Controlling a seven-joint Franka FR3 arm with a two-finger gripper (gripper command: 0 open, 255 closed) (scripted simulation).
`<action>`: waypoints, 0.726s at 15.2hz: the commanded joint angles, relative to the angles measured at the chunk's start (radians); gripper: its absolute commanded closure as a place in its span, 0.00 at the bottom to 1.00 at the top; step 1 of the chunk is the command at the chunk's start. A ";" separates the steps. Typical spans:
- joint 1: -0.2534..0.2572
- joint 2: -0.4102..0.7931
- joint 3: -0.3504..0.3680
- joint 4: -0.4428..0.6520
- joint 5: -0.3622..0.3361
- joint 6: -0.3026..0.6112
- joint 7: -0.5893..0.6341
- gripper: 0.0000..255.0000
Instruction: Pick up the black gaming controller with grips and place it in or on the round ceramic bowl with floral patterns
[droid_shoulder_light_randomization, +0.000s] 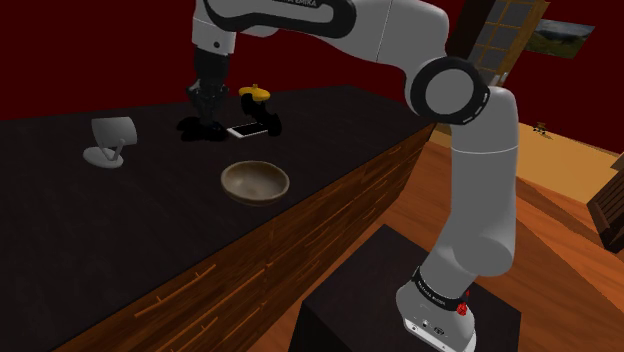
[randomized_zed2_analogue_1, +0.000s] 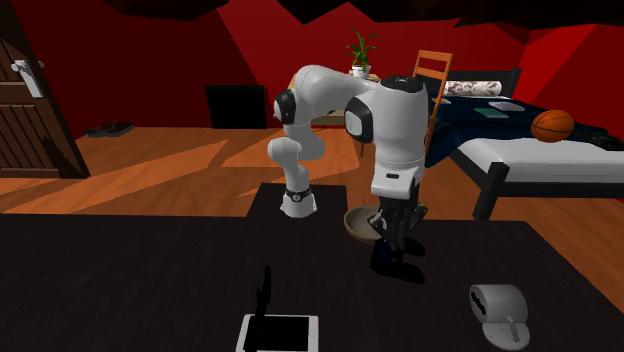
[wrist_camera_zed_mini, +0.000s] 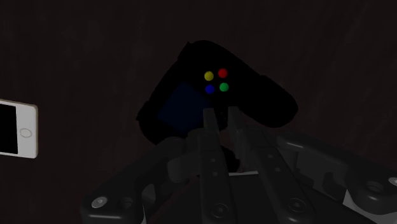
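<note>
The black gaming controller, with four coloured buttons on top, lies on the dark tabletop. My gripper points straight down onto it. Its fingers stand only a narrow gap apart and clasp the controller's near edge. The round brownish bowl sits near the table's edge, toward the stand from the controller. It holds nothing.
A white phone lies flat just beside the controller, with a thin black upright piece by it. A yellow object lies behind it. A pale tipped mug rests toward the shoulder view's left.
</note>
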 joint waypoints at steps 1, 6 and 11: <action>0.003 0.008 0.000 0.044 -0.002 -0.036 0.001 1.00; 0.018 0.042 0.000 0.166 -0.011 -0.124 0.008 1.00; -0.023 -0.179 0.015 -0.132 0.043 -0.042 0.007 1.00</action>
